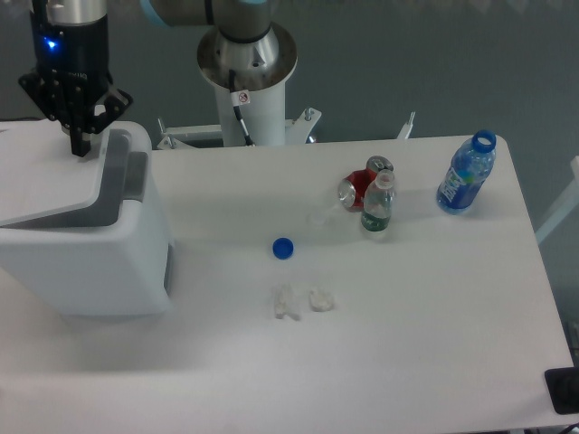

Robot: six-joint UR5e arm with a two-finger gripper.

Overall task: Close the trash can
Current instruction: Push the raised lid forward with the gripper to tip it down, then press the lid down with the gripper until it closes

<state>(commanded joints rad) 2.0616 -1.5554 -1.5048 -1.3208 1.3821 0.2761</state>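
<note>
The trash can [99, 262] is a large white boxy bin at the table's left side. Its flat white lid [45, 172] slopes down to the left, still raised over a narrow dark gap, with the grey tab [134, 176] at its right end. My gripper [80, 145] points down at a tilt with its dark fingers together, their tips pressing on the lid's top right edge.
A blue cap [283, 247] and crumpled clear plastic bits [303, 302] lie mid-table. A red can [357, 188] lies and a small green-label bottle [377, 204] stands right of centre, with a blue bottle [467, 178] farther right. The arm's white base [247, 72] stands behind.
</note>
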